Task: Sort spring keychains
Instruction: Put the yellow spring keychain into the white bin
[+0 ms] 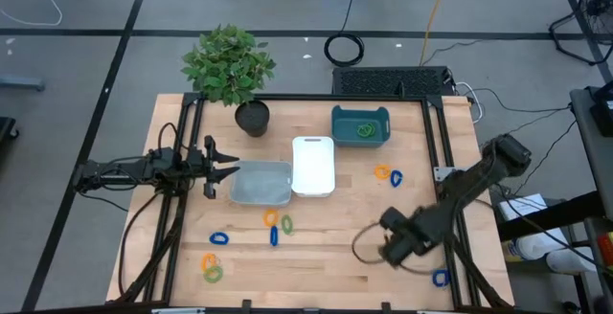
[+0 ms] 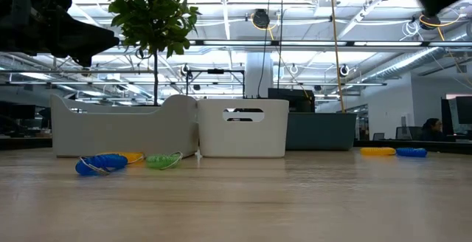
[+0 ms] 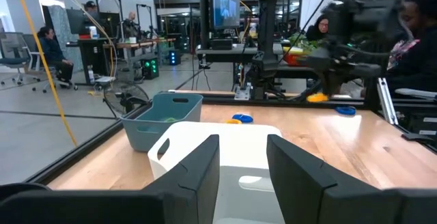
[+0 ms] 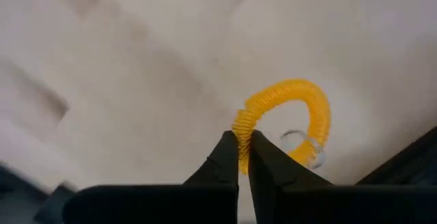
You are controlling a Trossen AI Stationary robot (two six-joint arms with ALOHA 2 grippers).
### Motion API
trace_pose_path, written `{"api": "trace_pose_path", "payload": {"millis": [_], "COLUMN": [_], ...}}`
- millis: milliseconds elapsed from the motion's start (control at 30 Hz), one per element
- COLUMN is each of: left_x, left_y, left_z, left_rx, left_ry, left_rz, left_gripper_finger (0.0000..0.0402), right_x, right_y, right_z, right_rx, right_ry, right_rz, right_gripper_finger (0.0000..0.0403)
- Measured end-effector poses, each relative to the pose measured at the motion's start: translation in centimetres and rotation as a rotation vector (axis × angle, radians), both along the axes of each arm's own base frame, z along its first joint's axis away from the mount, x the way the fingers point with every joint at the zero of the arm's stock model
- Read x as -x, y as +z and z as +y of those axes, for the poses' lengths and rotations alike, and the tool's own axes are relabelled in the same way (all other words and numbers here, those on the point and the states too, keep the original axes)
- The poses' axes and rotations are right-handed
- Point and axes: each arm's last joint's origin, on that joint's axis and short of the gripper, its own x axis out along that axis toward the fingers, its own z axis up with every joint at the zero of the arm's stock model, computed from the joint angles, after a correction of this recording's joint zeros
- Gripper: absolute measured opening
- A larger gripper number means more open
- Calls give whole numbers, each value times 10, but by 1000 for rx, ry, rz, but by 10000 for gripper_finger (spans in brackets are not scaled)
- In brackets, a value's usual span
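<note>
The right gripper (image 4: 244, 157) is pinching an orange spring keychain (image 4: 290, 118) by one side of its coil, so the loop is hanging clear of the wooden table (image 4: 123, 60) below. In the high view this gripper (image 1: 395, 242) is sitting over the table's near right part, with one blue keychain (image 1: 440, 278) lying just beyond it toward the near edge. The step in hand, as I judge it, is the carry after a pick: the orange loop is grasped and needs a tray.

Nearer the middle, loose keychains are lying scattered: a blue one (image 1: 219, 238), an orange-and-green pair (image 1: 279, 222), and another pair (image 1: 211, 269) at the near left. Behind them the grey tray (image 1: 260, 184) and the white tray (image 1: 313, 166) are standing side by side, touching. Farther back the teal tray (image 1: 361, 125) is holding a green coil (the only sorted colour I can make out).

The left gripper (image 1: 216, 166) is waiting beside the grey tray, fingers (image 3: 194, 173) parted and holding nothing.

The next move calls for carrying the loop over a tray rim and releasing it; which tray takes orange I cannot tell.

Both wrist views are showing the grasp; the high view is hiding the loop.
</note>
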Motion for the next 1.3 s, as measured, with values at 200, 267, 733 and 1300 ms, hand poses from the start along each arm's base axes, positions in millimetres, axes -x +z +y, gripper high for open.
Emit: {"api": "trace_pose_path", "payload": {"millis": [200, 267, 733, 1300], "left_x": [0, 0, 0, 0], "left_y": [0, 0, 0, 0], "left_z": [0, 0, 0, 0], "left_rx": [0, 0, 0, 0], "left_ry": [0, 0, 0, 0], "left_rz": [0, 0, 0, 0], "left_gripper_finger": [131, 131, 131, 131], "right_x": [-13, -15, -36, -59], "right_y": [24, 29, 43, 40], "right_z": [-44, -57, -127, -171], "right_rx": [16, 28, 22, -8], "right_ry": [121, 179, 537, 706], "right_rz": [-16, 11, 35, -70], "right_gripper_finger": [0, 0, 0, 0]}}
